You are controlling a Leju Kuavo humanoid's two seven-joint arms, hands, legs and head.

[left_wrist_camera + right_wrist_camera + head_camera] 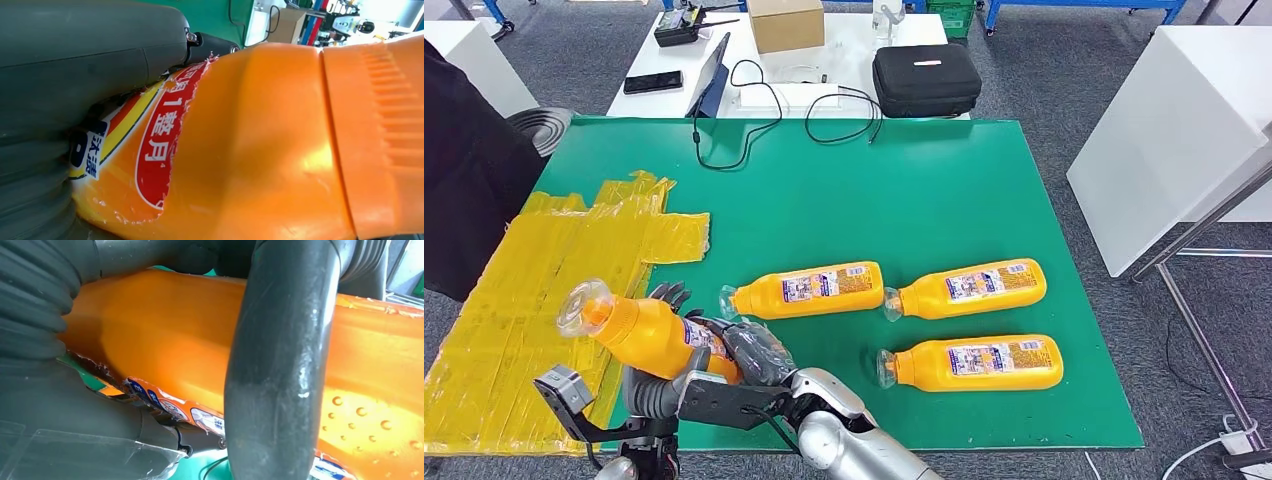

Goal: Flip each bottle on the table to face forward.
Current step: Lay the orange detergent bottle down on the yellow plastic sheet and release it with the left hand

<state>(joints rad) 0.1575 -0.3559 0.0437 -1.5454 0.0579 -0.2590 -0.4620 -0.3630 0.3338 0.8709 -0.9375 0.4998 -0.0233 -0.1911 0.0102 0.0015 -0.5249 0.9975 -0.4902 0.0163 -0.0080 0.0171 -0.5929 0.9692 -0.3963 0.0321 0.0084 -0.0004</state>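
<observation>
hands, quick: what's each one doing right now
Left hand: holding the orange bottle, lifted off the green table.
Right hand: also gripping that bottle, fingers wrapped around its body.

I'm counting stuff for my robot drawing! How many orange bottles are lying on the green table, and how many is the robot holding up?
Orange bottles lying on the green table: 3
Orange bottle held up by both the left hand and right hand: 1
Total bottles: 4
</observation>
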